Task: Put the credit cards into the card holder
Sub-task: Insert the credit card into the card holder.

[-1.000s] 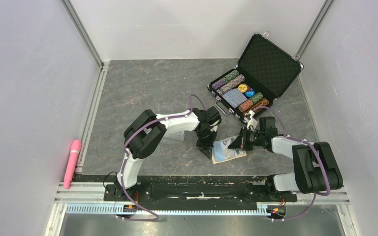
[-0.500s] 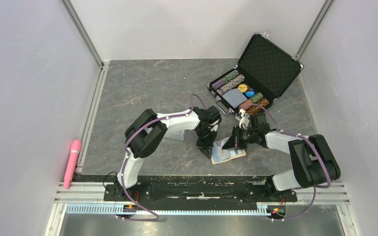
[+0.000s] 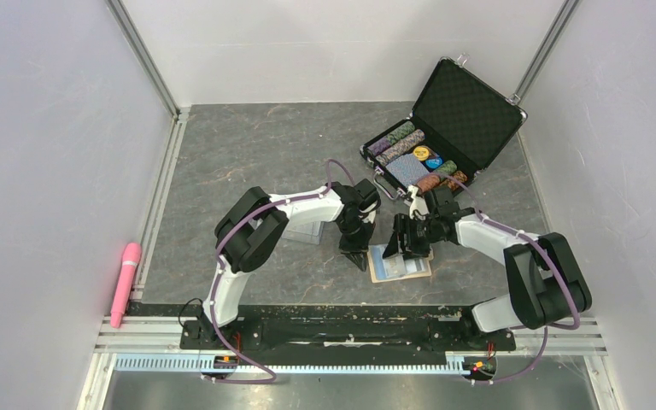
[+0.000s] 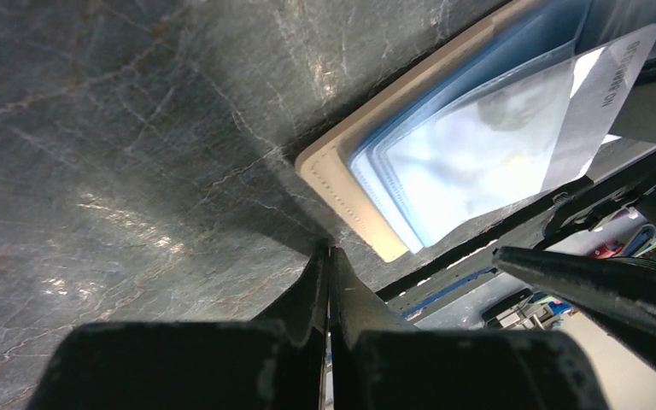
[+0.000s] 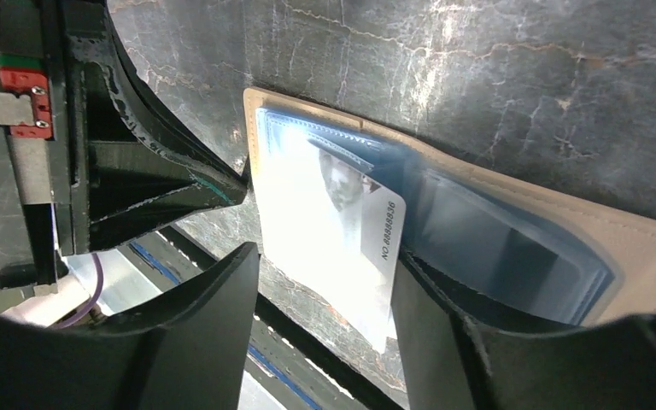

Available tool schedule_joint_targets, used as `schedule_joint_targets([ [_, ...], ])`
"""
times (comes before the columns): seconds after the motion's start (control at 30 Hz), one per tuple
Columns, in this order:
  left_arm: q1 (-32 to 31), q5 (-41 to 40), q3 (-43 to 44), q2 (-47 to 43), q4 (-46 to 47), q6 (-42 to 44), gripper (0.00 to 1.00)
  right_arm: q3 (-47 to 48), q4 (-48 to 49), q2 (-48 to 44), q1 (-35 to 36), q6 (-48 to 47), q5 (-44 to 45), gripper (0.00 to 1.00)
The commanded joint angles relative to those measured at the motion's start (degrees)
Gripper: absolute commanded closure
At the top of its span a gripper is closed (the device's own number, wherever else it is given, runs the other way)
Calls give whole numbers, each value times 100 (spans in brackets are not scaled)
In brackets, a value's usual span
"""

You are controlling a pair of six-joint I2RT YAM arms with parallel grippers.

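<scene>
Between the parted jaws of the right gripper (image 5: 325, 295), a silvery credit card (image 5: 350, 239) sits partway inside a clear pocket of the card holder (image 5: 521, 218). The holder lies open, blue lining up, on the grey marbled worktop (image 5: 521, 68). Just to the left of those jaws, the left gripper (image 4: 329, 260) has its own jaws pressed tight together on nothing, with the tips down at the holder's tan corner. Well beyond the right jaws stands an open black poker-chip case (image 3: 465, 111).
</scene>
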Motion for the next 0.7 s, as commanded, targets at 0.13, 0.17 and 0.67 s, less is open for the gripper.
schedule_joint_targets([
  [0.13, 54, -64, 109, 113, 188, 299, 98, 375, -750, -122, 175, -170, 724, 33],
  [0.17, 54, -26, 111, 100, 215, 272, 98, 406, -801, -122, 183, -187, 767, 31],
  [0.67, 45, 412, -13, -18, 787, -115, 98, 830, -1454, -745, 260, -664, 1406, 11],
])
